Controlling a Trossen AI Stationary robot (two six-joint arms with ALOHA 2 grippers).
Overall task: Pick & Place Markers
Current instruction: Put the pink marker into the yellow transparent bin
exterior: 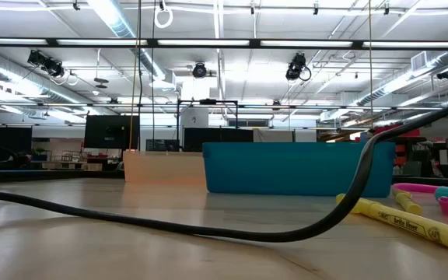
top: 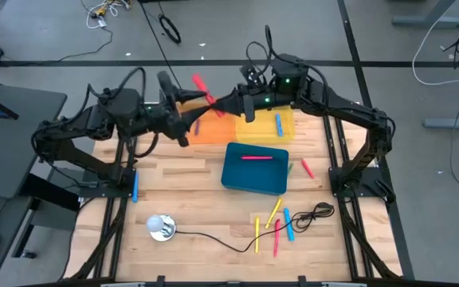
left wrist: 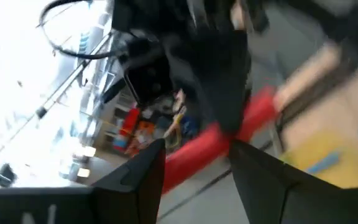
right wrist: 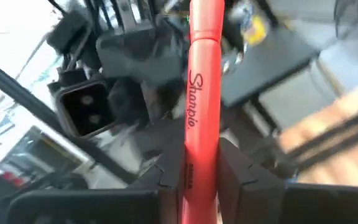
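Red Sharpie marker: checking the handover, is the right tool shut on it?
Yes, shut: the right tool has both fingers pressed against the red Sharpie marker, held in the air.

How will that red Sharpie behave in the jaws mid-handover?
Likely rigid: the red Sharpie stands straight beyond the right gripper. Its smooth round barrel may slip or twist. Probably light, since a grip near one end carries it.

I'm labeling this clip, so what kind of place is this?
Probably a robotics lab or workshop: exposed ceiling ducts and lights, monitors at the back, cables on the floor, and a wooden table with two arms.
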